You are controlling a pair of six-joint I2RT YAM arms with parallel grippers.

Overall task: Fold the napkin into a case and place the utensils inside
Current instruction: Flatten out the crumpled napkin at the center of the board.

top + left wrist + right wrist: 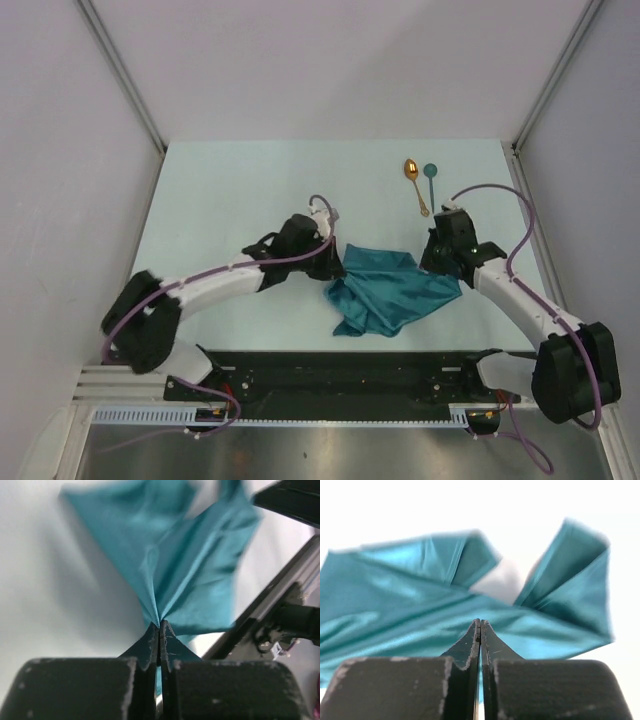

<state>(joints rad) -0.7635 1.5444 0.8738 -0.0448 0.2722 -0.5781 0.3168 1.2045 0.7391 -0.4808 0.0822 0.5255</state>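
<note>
The teal napkin (385, 290) hangs crumpled from my left gripper near the table's middle. My left gripper (335, 262) is shut on the napkin's left corner; in the left wrist view the cloth (185, 565) fans out from the pinched jaws (160, 625). At the cloth's right edge my right gripper (440, 265) is shut too, but the napkin (420, 605) lies beyond its tips (480, 624), not between them. A gold spoon (414, 180) and a teal spoon (430, 182) lie side by side on the table behind the right gripper. No folded case shows.
The pale table (230, 190) is walled by white panels left, right and back. A black rail (350, 375) runs along the near edge between the arm bases.
</note>
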